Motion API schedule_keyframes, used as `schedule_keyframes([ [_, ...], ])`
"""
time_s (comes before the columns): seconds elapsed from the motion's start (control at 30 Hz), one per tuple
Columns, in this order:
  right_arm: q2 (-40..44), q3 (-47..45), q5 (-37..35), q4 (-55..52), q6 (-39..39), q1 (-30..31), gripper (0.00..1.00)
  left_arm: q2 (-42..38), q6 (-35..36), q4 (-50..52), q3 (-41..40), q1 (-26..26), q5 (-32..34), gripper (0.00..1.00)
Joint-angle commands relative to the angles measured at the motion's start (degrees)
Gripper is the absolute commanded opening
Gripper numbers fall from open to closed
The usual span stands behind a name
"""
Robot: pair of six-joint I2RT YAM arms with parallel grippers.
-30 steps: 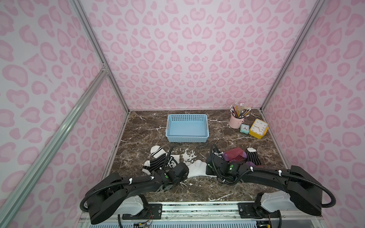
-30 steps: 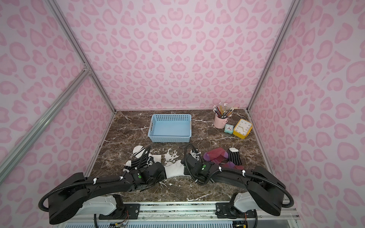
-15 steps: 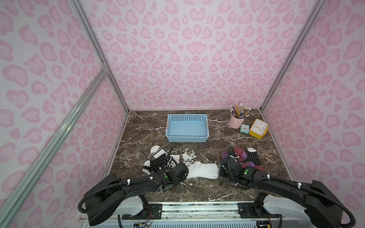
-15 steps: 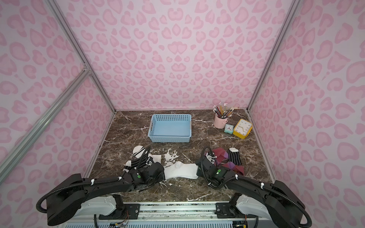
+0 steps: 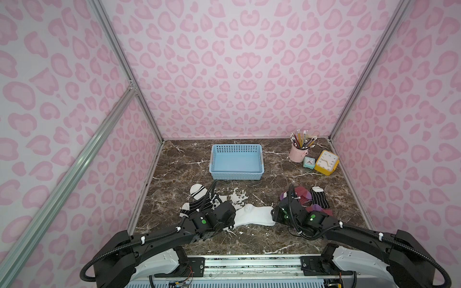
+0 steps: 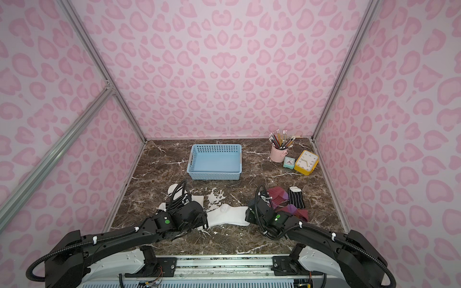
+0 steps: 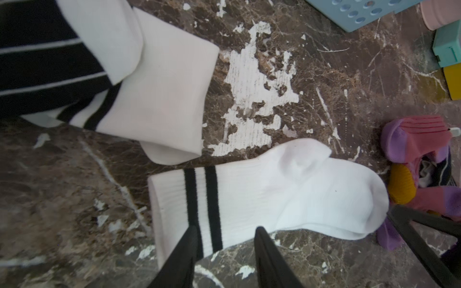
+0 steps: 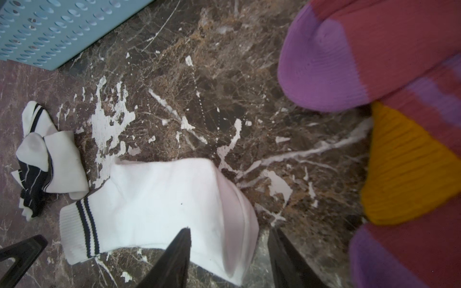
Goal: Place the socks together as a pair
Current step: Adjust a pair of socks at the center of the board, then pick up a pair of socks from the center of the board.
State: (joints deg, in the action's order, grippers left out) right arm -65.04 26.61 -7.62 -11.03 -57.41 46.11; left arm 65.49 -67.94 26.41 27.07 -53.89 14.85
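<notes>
White sock (image 5: 254,214) is laid flat robotward of the blue basket (image 5: 236,175); left gripper (image 7: 225,228) and right gripper (image 8: 230,229) are seen with jaws parted.

a sock (image 5: 257,215) lies between left heap (image 5: 198,199) and right heap (image 5: 316,199).

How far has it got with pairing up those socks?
No pair lies together yet. In hand: one white sock lies flat between the open left gripper and right gripper, held by neither. Remaining: its mate is tangled with a black striped sock; the maroon socks lie heaped with the other black sock.
</notes>
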Motion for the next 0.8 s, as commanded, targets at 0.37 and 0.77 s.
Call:
schedule_keyframes([
  [0.37, -7.88, 1.10, 1.31, 6.01, 0.02, 0.06, 0.47, 5.04, 0.95, -4.69, -2.63, 1.75, -1.54, 0.56],
  [0.77, -7.01, 0.11, 0.59, 5.61, 0.01, 0.07, 0.06, 8.46, 0.78, -6.02, -2.92, 1.76, -2.19, 0.26],
])
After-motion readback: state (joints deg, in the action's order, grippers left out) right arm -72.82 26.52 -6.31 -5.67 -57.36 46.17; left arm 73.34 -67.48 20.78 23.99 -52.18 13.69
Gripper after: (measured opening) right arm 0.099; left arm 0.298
